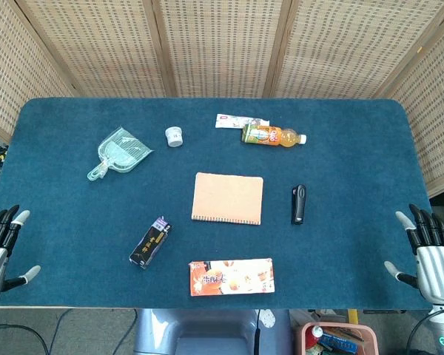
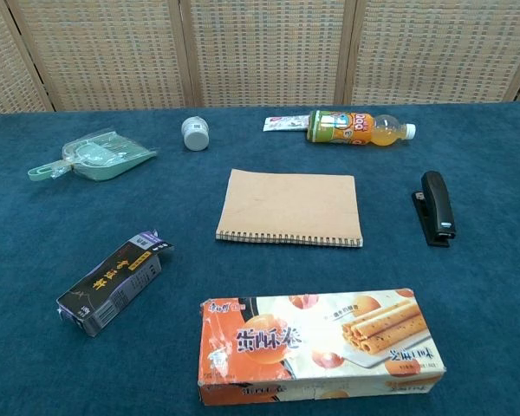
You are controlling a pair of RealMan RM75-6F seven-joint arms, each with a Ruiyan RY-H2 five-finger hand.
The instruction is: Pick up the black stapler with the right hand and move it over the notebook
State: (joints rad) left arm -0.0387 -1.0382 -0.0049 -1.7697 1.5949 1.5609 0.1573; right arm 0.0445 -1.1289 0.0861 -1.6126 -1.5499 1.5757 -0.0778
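Snack box (image 2: 321,347) sits nearest | your right hand (image 1: 432,255) open, empty | black stapler (image 1: 299,203) untouched, right of notebook (image 1: 228,197) | all left to do

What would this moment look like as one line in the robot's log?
stage: not started | black stapler: on table, right of notebook | right hand: open, table edge | left hand: open, idle

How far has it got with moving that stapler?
Nothing looks done yet. The black stapler lies on the table, right of the notebook. The right hand is open at the table's near right edge, holding nothing. Left: reach, grip, lift and carry it over the notebook.
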